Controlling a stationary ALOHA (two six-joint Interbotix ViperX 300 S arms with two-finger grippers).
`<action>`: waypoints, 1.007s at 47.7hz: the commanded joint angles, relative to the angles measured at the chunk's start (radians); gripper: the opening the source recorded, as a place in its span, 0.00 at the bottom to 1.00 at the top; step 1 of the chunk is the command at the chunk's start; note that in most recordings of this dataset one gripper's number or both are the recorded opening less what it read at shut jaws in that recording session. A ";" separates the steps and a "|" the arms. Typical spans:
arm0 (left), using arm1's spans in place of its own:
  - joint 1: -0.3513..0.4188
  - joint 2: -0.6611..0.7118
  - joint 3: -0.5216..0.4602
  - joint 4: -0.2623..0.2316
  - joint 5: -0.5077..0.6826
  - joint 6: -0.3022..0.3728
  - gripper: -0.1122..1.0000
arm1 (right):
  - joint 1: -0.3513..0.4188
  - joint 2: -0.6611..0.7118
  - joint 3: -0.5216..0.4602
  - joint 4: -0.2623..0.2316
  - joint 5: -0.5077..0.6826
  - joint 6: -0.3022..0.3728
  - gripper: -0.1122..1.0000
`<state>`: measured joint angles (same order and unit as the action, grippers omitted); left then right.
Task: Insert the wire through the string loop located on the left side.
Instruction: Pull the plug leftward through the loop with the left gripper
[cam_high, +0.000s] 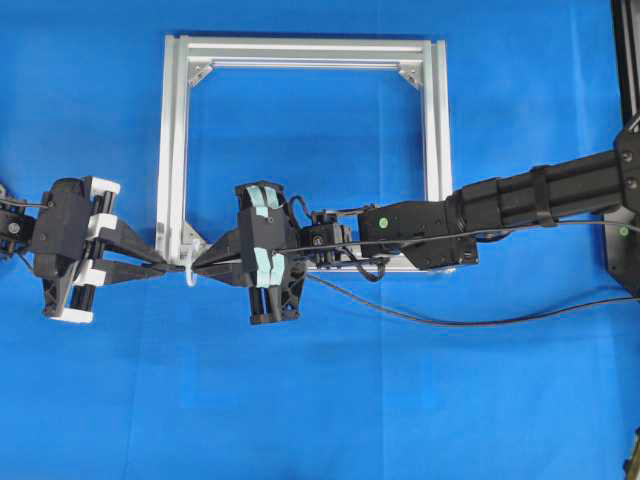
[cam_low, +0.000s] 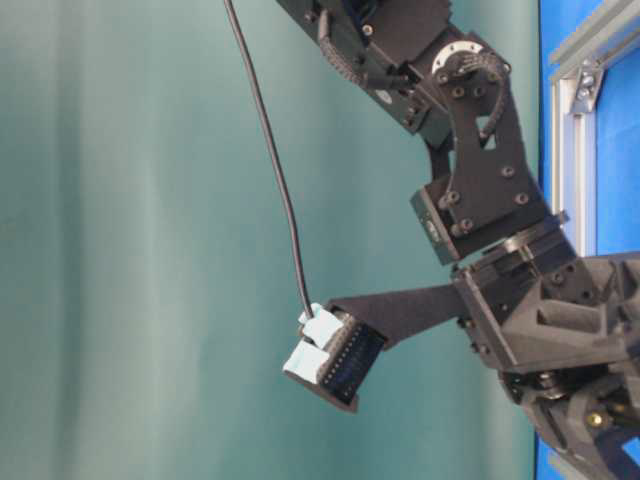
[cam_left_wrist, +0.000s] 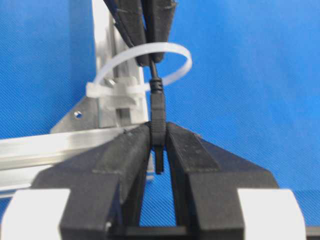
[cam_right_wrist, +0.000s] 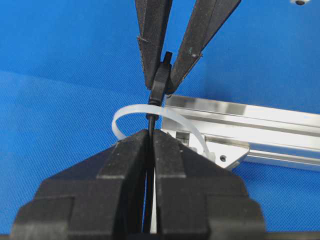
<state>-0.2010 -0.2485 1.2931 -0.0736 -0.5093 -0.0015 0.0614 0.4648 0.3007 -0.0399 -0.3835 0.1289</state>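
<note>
Where both grippers meet, wire (cam_left_wrist: 158, 107) pinched through string loop (cam_left_wrist: 176, 54), plug end half-hidden between fingers (cam_left_wrist: 131, 150).

2 grippers: left gripper (cam_high: 160, 258) and right gripper (cam_high: 200, 260). 1 wire (cam_left_wrist: 158, 112). 1 string loop (cam_left_wrist: 150, 60). 1 silver frame (cam_high: 305, 50), with 2 corner brackets at its top corners. 1 blue table (cam_high: 320, 400).

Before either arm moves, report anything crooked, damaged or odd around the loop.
Nothing stands out. The wire runs straight through the string loop, pinched by the left gripper on one side and the right gripper on the other.
</note>
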 joint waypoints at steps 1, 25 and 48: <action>-0.002 -0.012 -0.014 0.003 -0.005 -0.002 0.18 | -0.003 -0.031 -0.012 -0.003 0.000 -0.002 0.01; -0.002 -0.015 -0.015 0.003 0.009 -0.011 0.18 | 0.000 -0.043 -0.011 0.006 0.018 0.012 0.68; 0.000 -0.138 -0.008 0.002 0.213 -0.012 0.18 | 0.009 -0.069 0.014 0.009 0.021 0.014 0.94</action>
<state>-0.2010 -0.3421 1.2916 -0.0736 -0.3559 -0.0107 0.0660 0.4525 0.3175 -0.0337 -0.3590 0.1411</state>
